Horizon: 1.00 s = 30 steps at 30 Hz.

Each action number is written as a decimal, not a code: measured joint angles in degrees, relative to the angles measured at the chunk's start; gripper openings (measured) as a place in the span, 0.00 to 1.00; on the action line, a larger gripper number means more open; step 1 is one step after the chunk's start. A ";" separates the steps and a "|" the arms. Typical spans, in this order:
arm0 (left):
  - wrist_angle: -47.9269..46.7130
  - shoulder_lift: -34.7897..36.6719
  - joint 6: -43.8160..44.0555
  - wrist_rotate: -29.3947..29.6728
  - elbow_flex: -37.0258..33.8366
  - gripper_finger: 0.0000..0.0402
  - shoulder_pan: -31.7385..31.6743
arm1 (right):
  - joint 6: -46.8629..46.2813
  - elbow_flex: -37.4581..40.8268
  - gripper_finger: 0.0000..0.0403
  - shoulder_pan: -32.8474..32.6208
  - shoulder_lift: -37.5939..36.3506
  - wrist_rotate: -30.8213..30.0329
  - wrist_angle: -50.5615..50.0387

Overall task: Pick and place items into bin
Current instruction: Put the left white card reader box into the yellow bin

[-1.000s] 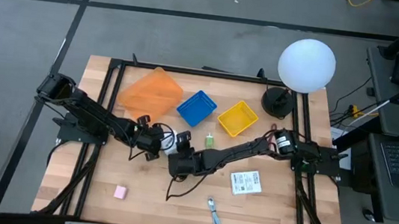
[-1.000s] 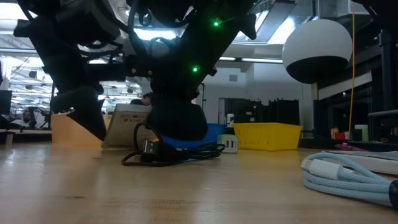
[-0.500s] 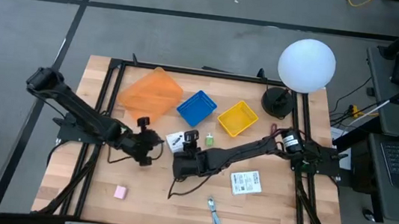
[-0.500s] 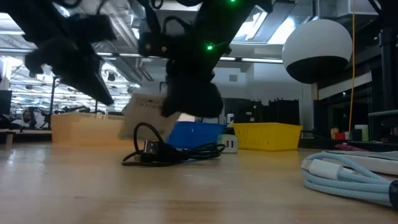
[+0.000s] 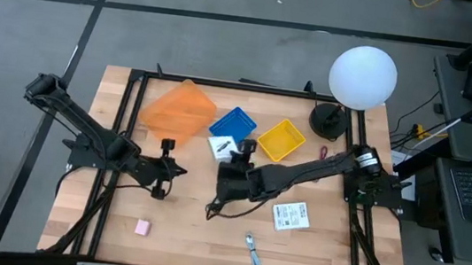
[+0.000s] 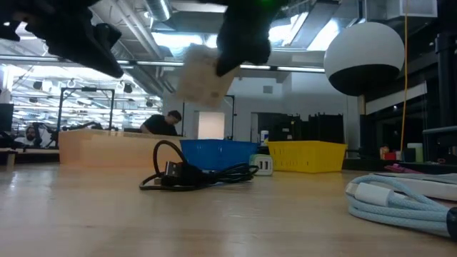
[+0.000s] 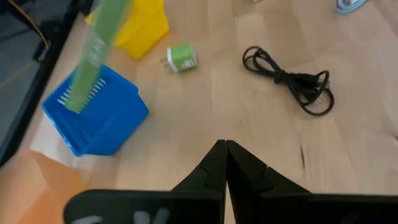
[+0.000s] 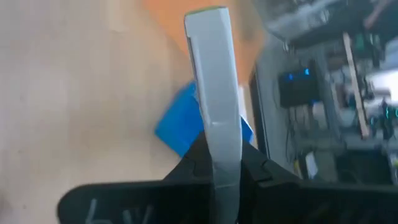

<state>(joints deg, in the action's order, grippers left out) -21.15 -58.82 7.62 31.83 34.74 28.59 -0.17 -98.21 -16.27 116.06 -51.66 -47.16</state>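
Carrying step: right gripper clamped on flat white card, lifted near square blue plastic bin. Next: centre over bin, release. Left gripper idle, fingers together.

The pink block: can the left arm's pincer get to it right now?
Probably yes. The pink block lies alone on bare wood, nothing beside it. The left pincer is shut and empty, hovering not far away. The right pincer is busy holding a white card.

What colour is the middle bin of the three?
Blue; the middle bin shows best in the high view, between orange and yellow ones.
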 joint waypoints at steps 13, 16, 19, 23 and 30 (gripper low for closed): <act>0.37 4.12 -8.73 0.20 0.00 0.00 -0.19 | -29.48 -0.02 0.02 3.13 -3.94 1.88 -27.92; 0.39 4.12 -8.92 0.20 0.00 0.00 -0.19 | -37.45 -0.02 0.03 3.94 -3.94 5.36 -33.66; 0.39 4.12 -9.01 0.22 0.00 0.00 -0.19 | -44.00 -0.02 0.03 4.76 -3.94 9.01 -39.73; 0.39 4.12 -11.64 0.24 0.00 0.00 -0.19 | -48.83 -0.02 0.03 5.87 -3.94 12.66 -43.02; 0.46 4.12 -11.41 0.26 0.00 0.00 -0.19 | -49.09 -0.02 0.02 8.05 -3.93 13.26 -42.83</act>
<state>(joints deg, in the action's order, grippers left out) -20.69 -54.70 -3.79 32.09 34.74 28.40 -49.25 -98.24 -8.22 112.13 -38.39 -90.00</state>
